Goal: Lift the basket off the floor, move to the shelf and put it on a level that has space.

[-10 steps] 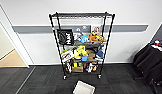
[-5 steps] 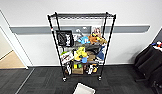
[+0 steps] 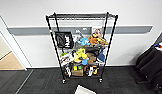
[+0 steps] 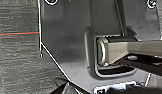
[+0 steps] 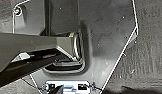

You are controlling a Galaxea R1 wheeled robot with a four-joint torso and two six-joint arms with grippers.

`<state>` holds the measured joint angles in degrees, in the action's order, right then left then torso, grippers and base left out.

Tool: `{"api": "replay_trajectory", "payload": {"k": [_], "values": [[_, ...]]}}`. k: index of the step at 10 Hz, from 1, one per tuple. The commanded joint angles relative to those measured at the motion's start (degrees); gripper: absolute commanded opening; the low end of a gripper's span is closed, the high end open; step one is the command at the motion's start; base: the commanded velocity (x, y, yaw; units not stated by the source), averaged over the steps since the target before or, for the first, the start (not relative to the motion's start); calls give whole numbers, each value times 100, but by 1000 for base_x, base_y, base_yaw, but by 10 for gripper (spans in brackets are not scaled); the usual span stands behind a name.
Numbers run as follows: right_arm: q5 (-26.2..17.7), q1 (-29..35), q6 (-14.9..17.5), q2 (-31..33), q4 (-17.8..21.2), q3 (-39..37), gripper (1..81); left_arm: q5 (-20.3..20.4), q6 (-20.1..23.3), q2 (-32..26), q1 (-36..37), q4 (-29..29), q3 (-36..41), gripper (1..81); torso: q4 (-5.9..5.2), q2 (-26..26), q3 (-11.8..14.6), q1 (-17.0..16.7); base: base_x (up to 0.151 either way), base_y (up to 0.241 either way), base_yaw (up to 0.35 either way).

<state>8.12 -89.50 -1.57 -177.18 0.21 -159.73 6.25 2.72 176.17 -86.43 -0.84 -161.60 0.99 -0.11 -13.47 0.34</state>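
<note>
The basket point(image 3: 84, 90) sits low in the head view on the floor point(image 3: 42, 82), in front of the shelf point(image 3: 82, 47) and apart from its wheels; only its pale upper part shows, cut off by the picture's edge. It looks turned at a slant to the shelf's front, one corner toward the shelf, though its long axis cannot be told from so small a part. The shelf stands upright against a white wall point(image 3: 137, 15) with a grey band point(image 3: 132, 29) across it. Its top level point(image 3: 82, 16) is bare wire, while the tiers below are crowded with toys point(image 3: 80, 55), and a black bag point(image 3: 64, 39) hangs at the left post. The carpet is dark with faint stripes; tan wood flooring point(image 3: 8, 62) begins at the left, and a dark draped table point(image 3: 152, 62) stands at the right. Both wrist views look down on carpet past the robot's own dark plate; whether either gripper's jaws are wide or closed cannot be told.
</note>
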Motion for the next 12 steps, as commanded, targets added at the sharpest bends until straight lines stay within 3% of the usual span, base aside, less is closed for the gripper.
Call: {"api": "replay_trajectory", "payload": {"k": [1, 12], "values": [[-355, 77, -19, -31, -21, -4, 811, -370, 9, -2, 43, 49, 5, 811, 0, 0, 0, 0, 99, 0, 0], [-364, 50, -27, -31, -21, 22, 811, -370, 9, 7, 33, 58, 5, 811, 0, 0, 0, 0, 99, 0, 0]]}}
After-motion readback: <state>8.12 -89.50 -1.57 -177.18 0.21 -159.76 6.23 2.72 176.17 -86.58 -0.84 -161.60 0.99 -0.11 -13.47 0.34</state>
